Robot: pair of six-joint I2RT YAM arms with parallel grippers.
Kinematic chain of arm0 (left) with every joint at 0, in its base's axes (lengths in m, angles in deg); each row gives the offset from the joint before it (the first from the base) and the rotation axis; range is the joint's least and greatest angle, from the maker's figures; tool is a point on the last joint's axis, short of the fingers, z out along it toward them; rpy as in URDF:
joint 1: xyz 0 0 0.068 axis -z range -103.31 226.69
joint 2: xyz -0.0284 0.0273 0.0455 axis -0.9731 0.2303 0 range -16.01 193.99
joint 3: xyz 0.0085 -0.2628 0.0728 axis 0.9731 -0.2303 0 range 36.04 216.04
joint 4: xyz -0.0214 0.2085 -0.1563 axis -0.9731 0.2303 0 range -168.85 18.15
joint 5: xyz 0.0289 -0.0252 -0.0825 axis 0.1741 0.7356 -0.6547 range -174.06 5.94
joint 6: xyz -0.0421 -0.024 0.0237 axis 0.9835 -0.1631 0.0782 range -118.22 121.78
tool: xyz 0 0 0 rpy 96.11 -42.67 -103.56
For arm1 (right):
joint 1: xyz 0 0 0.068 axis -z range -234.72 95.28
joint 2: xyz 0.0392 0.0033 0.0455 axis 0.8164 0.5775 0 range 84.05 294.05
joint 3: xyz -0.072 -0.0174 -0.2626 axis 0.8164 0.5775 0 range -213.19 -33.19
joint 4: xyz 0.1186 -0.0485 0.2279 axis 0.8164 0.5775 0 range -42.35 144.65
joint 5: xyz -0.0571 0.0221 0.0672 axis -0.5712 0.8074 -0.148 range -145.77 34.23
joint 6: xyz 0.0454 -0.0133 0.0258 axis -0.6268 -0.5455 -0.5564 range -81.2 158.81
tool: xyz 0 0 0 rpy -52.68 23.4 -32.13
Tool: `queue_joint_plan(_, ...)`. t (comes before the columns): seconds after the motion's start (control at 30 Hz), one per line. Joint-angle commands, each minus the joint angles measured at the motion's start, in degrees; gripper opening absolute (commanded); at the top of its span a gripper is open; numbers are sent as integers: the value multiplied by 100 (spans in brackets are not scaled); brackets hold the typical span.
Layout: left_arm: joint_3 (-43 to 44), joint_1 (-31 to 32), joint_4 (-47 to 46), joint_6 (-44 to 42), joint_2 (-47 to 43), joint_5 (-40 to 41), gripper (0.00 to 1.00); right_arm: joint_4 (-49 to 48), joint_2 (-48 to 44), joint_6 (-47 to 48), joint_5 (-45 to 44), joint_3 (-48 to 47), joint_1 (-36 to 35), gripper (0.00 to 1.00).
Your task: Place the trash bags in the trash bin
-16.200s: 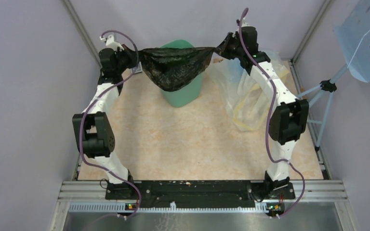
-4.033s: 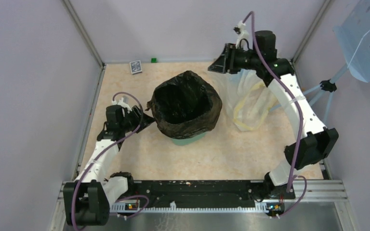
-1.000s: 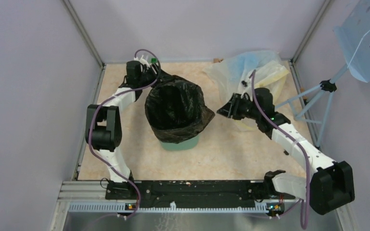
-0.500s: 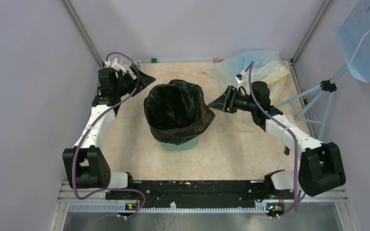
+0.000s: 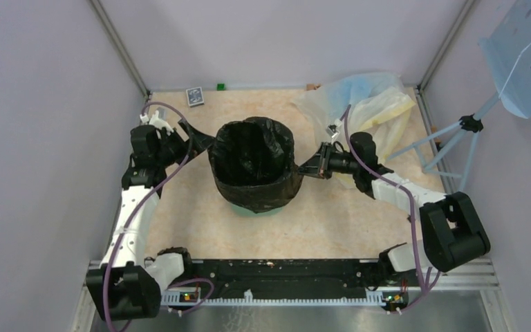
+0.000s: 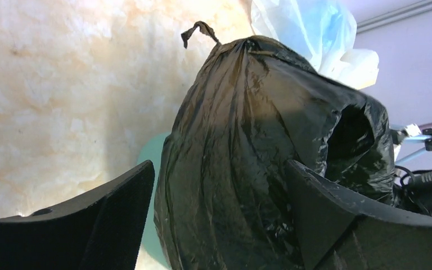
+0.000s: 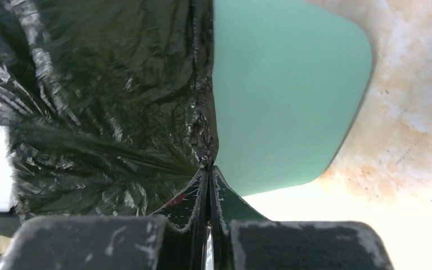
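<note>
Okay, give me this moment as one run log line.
trash bag: draped over trash bin rim | left gripper: open, at bag's side | right gripper: shut on bag's edge

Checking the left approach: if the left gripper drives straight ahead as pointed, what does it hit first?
The trash bag, where it drapes down the side of the trash bin. The left gripper is open, the bag dead ahead between its fingers in the wrist view; depth is unclear.

Pale plastic heap [image 5: 366,104] back right; perhaps a card [image 5: 194,96] back left.
</note>
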Motion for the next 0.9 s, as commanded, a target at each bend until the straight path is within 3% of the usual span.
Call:
queue_joint_plan(0.0,-302,1,235,-61,-418,-148,90,-284,167,91,-164,122,-209,0)
queue_joint_plan(0.33,-1000,0,-316,186,-387,-538,88,-259,503,242,-713,181,-546,0)
queue_joint_plan(0.87,-1070,10,-773,354,53,-981,89,-142,857,453,-1321,217,-1028,0)
